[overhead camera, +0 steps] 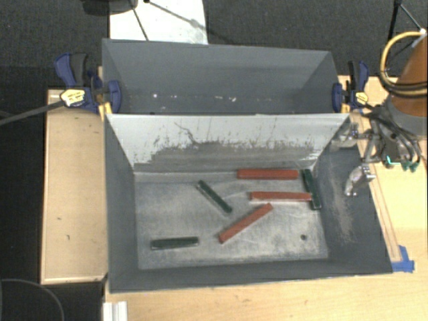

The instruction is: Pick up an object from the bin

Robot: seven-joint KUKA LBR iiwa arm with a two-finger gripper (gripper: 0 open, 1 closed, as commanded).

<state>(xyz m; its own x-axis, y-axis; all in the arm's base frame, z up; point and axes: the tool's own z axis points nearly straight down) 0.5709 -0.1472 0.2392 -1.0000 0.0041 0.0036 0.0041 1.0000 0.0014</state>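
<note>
A dark green flat stick point(174, 243) lies nearest, at the front left of the floor of the grey metal bin point(221, 276); to its right a red-brown flat stick point(245, 223) lies slantwise near the middle; a second dark green stick point(215, 197) lies slantwise just behind that, apart from it; toward the back right lie a middle red-brown stick point(281, 196) and a rear red-brown stick point(267, 174), both crosswise; a third dark green stick point(310, 189) runs front to back at their right ends, touching or nearly touching the middle one.

The gripper point(354, 179) hangs over the bin's sloped right wall, near that third dark green stick but clear of it; whether it is apart or together I cannot tell; it carries nothing that shows.

By my reading the pick is barely begun; all six sticks rest on the floor, none chosen; moving over one, descending, clamping and lifting are all left.
</note>
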